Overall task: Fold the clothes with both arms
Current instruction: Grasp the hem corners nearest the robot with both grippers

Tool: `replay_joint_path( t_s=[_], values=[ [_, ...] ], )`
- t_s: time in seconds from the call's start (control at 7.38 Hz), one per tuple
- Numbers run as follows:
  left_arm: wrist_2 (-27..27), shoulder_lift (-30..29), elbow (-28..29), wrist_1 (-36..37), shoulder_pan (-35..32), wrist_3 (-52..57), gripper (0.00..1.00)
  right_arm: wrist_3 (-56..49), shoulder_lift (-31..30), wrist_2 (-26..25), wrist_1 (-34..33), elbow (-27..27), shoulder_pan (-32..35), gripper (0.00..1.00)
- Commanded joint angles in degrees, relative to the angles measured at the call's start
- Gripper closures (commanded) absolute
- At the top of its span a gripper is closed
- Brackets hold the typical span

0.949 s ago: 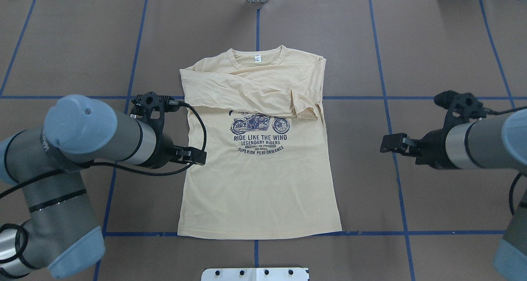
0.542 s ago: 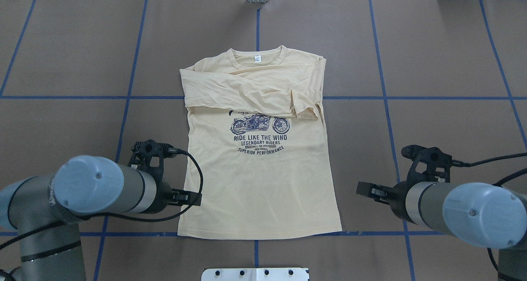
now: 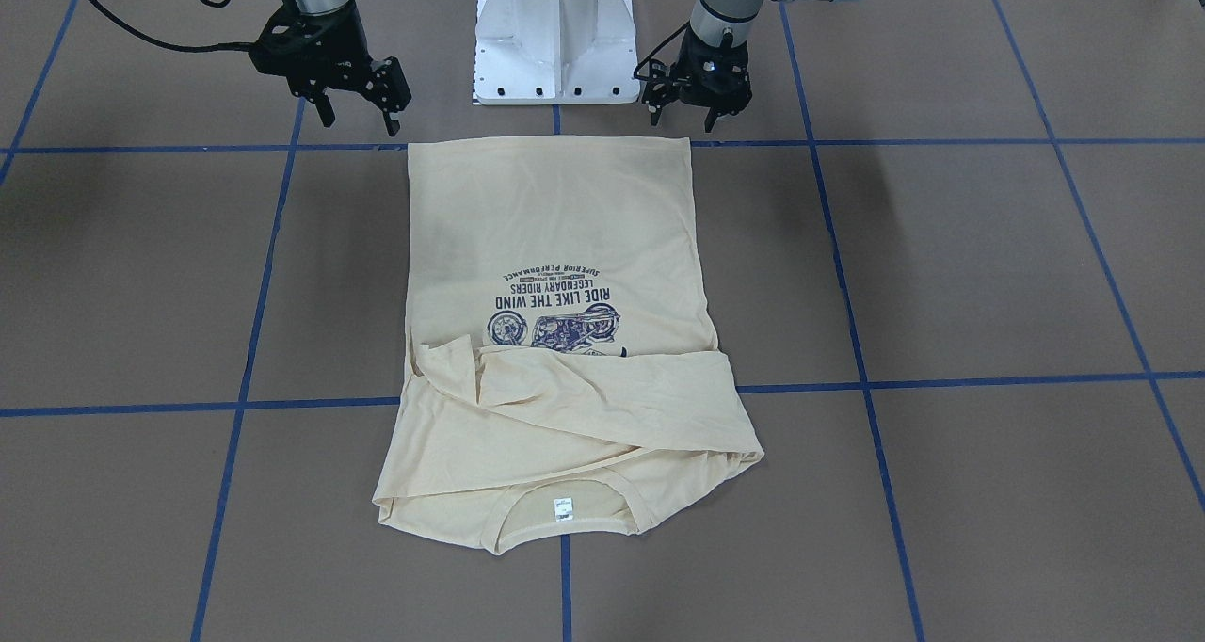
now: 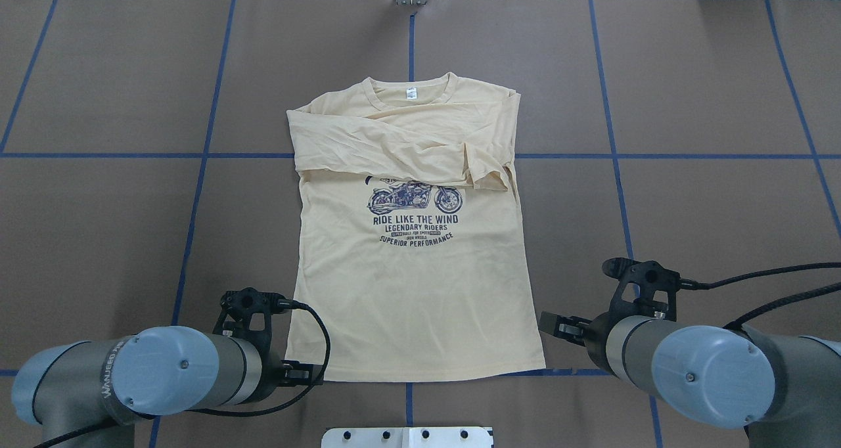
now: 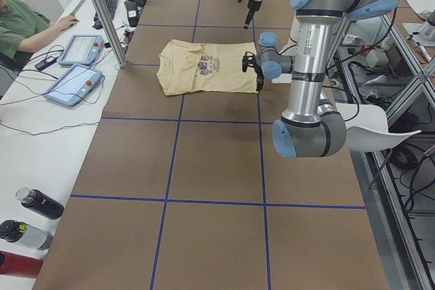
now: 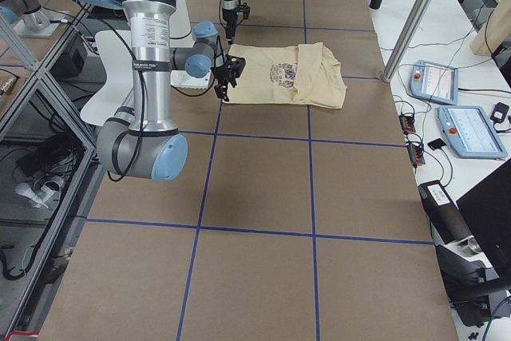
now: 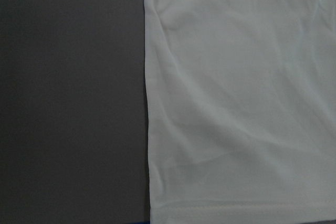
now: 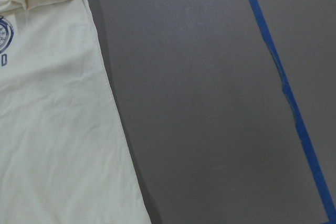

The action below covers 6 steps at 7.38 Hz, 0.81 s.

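The cream-yellow long-sleeved T-shirt [image 4: 414, 290] lies flat, print up, both sleeves folded across its chest, collar at the far side. It also shows in the front view [image 3: 555, 218]. My left gripper [image 4: 314, 374] hovers at the shirt's near left hem corner, open and empty; in the front view [image 3: 685, 120] it is at the right. My right gripper [image 4: 546, 322] is open and empty just off the shirt's right edge near the hem, and shows in the front view [image 3: 358, 122]. The left wrist view shows the shirt's side edge and hem [image 7: 236, 103]; the right wrist view shows its right edge [image 8: 47, 129].
The white pedestal base [image 3: 555, 49] stands just behind the hem. Blue tape lines [image 4: 197, 156] cross the brown table cover. A seated operator [image 5: 20, 28], two pendants [image 5: 81, 49], a metal post [image 5: 102, 18] and bottles [image 5: 37, 202] line the far side.
Both arms have drawn back along the shirt's sides from chest level toward the hem nearest the robot. The shirt has not moved.
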Motion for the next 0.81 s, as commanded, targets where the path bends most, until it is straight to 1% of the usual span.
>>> replay_joint_path(
  t_s=[0.0,0.68],
  values=[
    [-0.1,-0.3,0.5,-0.1,0.5,-0.1,0.56,0.1,1.3,-0.4,0.1,-1.2,-0.1,0.00],
    [-0.5,-0.6,2.2,0.1,0.4,0.9,0.56,0.0,1.3,-0.4,0.1,-1.3,-0.1,0.00]
  ],
)
